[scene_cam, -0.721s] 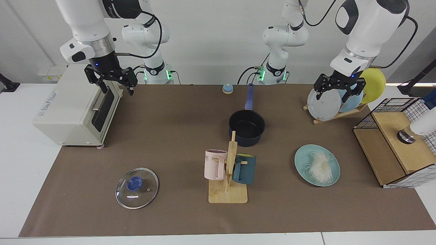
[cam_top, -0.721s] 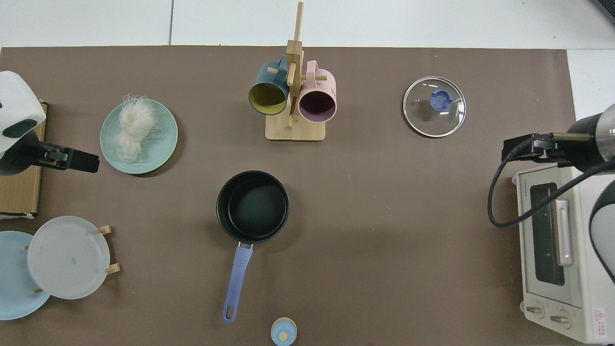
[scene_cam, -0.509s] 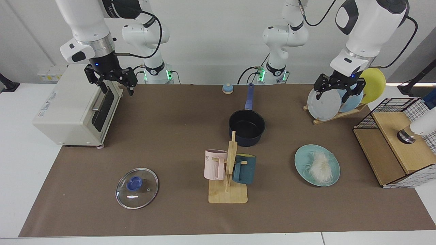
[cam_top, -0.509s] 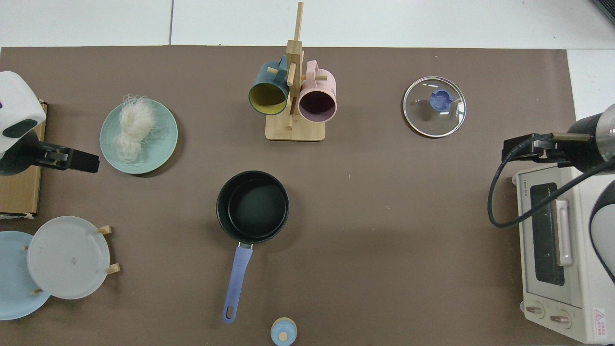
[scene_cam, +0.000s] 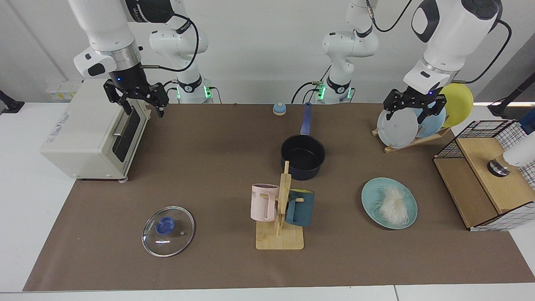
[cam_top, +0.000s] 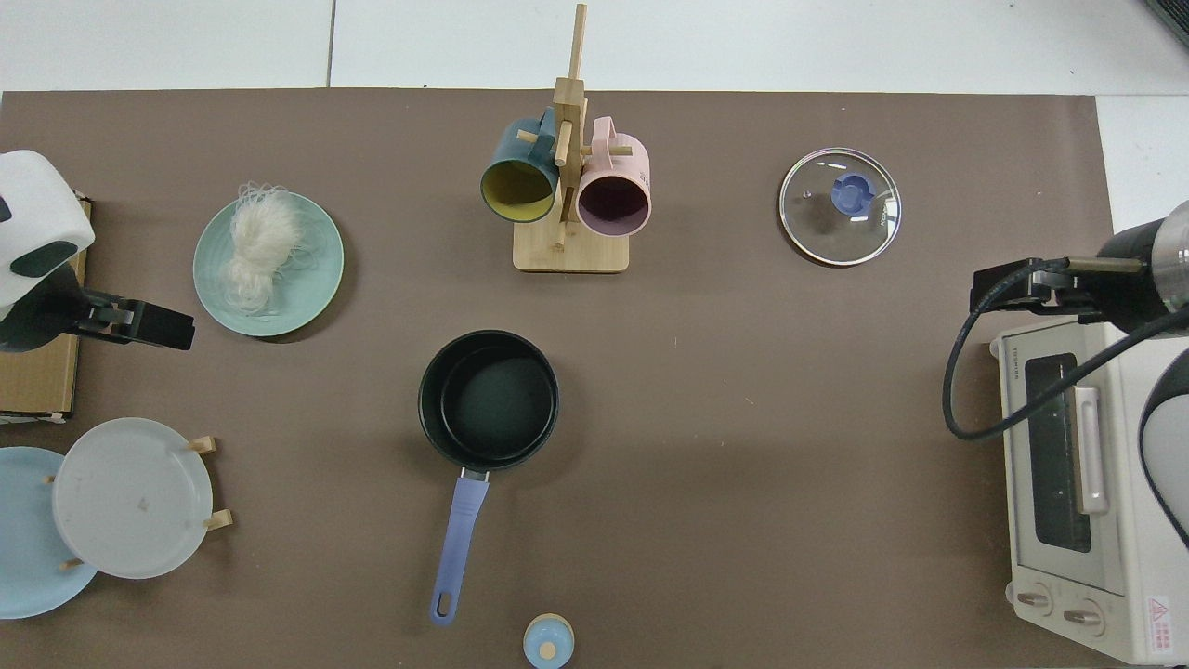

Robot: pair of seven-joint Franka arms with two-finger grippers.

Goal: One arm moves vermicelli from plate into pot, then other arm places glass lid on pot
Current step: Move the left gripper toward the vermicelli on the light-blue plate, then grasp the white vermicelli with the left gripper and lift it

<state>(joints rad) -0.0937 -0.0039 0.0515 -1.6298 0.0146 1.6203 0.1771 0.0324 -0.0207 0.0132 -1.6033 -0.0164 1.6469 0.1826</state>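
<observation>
Pot point(scene_cam: 303, 156): dark navy, black and bare inside, standing mid-mat with its blue handle point(scene_cam: 306, 118) pointing toward the arm bases; taken here as the landmark. Plate point(scene_cam: 389, 202): light teal, flat on the mat, well apart from the pot on the left arm's side and nearer the camera in the facing view. Vermicelli point(scene_cam: 393, 204): white tangle lying on the plate, untouched. Glass lid point(scene_cam: 168, 230): knob up, flat on the mat, well apart from the pot on the right arm's side, also toward the camera. Left gripper point(scene_cam: 411, 116): raised, hanging in front of the wooden plate rack point(scene_cam: 411, 141) beyond the plate as seen from the pot, fingers spread and grasping nothing; the vermicelli lies low and well clear of the fingertips (in the top view the gripper point(cam_top: 153, 325) sits just beside the plate's rim). Right gripper point(scene_cam: 143, 108): raised beside the toaster oven point(scene_cam: 90, 131), far from the pot, fingers parted and empty, the lid well apart from them. Mug rack point(scene_cam: 281, 217): wooden, with a pink and a teal mug, just in front of the pot.
</observation>
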